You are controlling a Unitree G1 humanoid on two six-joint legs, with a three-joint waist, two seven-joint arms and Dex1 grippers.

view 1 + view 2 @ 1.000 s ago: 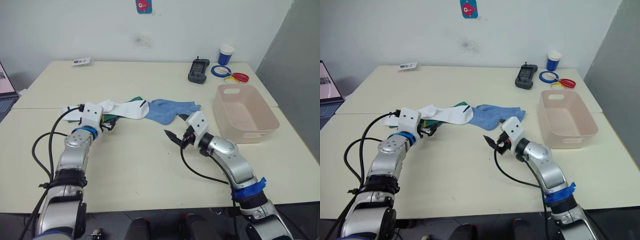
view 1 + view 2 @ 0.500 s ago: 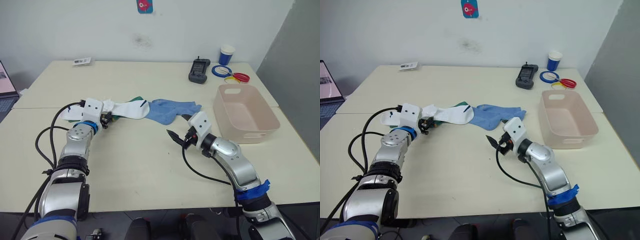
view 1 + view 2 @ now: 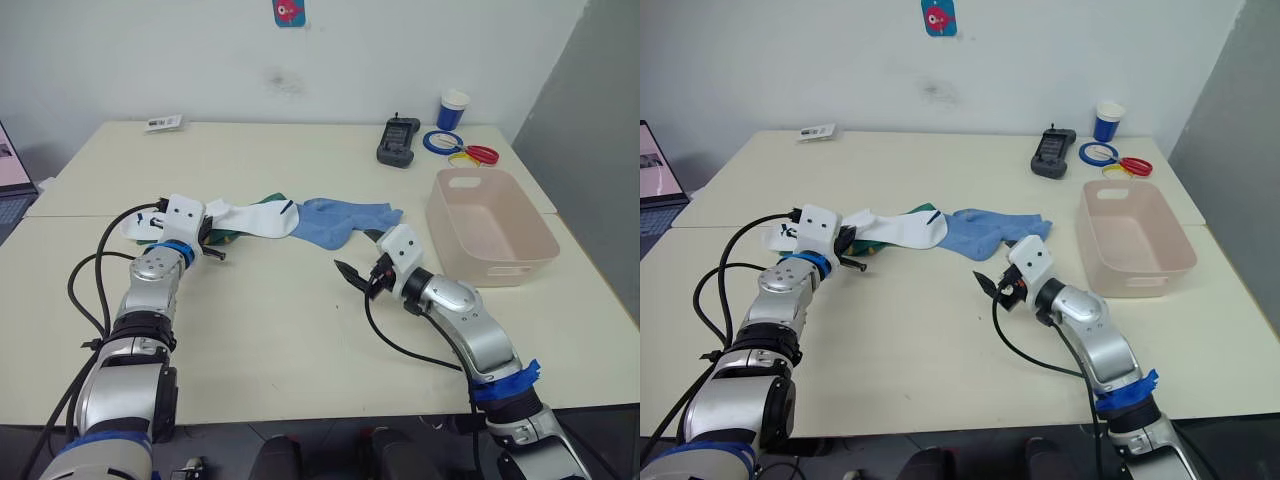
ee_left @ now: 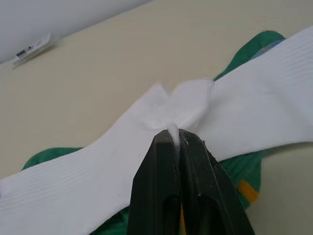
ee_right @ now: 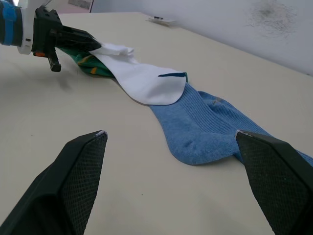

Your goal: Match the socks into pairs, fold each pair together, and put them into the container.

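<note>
Green socks (image 4: 244, 169) mostly hidden under white socks (image 3: 255, 217) beside blue socks (image 3: 335, 220) mid-worktop (image 3: 280, 330); left gripper (image 4: 175, 139) jaws pinching a white fold, right gripper (image 3: 352, 271) jaws spread, low over worktop; tub (image 3: 488, 226) close by on the right.

2 head eyes overlooking table (image 3: 300, 320), 2 wrist close-ups

even, soft light (faint shadows)
</note>
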